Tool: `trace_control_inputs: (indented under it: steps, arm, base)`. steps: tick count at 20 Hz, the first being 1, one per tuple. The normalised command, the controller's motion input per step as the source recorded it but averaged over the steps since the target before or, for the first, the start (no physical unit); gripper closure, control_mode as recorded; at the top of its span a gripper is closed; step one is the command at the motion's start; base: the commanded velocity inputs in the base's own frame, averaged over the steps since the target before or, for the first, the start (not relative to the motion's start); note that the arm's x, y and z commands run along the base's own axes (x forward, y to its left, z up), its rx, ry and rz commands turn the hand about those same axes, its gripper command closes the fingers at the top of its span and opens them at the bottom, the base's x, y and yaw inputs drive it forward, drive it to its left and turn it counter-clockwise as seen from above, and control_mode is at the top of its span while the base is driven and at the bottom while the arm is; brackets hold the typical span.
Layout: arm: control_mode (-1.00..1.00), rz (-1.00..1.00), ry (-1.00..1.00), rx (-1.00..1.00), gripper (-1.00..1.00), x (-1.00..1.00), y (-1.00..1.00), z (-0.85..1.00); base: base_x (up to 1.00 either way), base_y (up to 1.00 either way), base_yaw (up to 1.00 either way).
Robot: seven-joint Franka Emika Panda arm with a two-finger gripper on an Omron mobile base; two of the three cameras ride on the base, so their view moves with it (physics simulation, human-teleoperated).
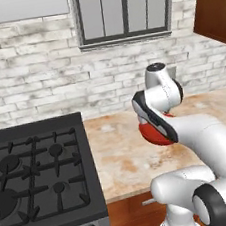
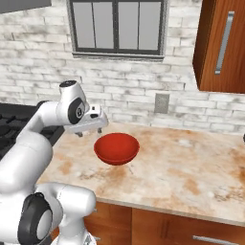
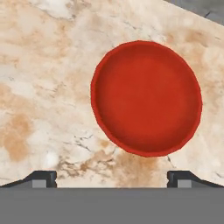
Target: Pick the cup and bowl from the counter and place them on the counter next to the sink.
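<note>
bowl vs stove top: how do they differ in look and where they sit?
The bowl is glossy red and round; the stove top is black and rectangular, with spoked burner grates. The bowl is a small loose dish resting on the counter; the stove top is much larger and set beside the counter. The open gripper hangs by the bowl, not over the stove top. Both are empty.

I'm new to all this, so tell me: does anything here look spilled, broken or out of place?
Nothing stands out. The red bowl sits upright and empty on the counter, and the open gripper hovers beside it.
</note>
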Motion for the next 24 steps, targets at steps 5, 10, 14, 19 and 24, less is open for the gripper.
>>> trace_control_inputs:
  steps: [5, 10, 14, 19, 24]
  arm:
    - [-1.00, 0.16, 0.08, 0.02, -1.00, 0.49, 0.00, 0.00]
    - [-1.00, 0.16, 0.16, 0.00, -1.00, 0.44, 0.00, 0.00]
    - [-1.00, 0.14, 0.13, 0.00, -1.00, 0.40, 0.00, -0.07]
    - [-1.00, 0.08, 0.10, 0.00, -1.00, 0.27, 0.00, -0.20]
    - [-1.00, 0.02, 0.13, 0.02, -1.00, -0.45, 0.00, -0.20]
  base:
    - [0.00, 0.00, 0.00]
    - [0.00, 0.00, 0.00]
    - [0.00, 0.00, 0.00]
    - [0.00, 0.00, 0.00]
    - [0.00, 0.00, 0.00]
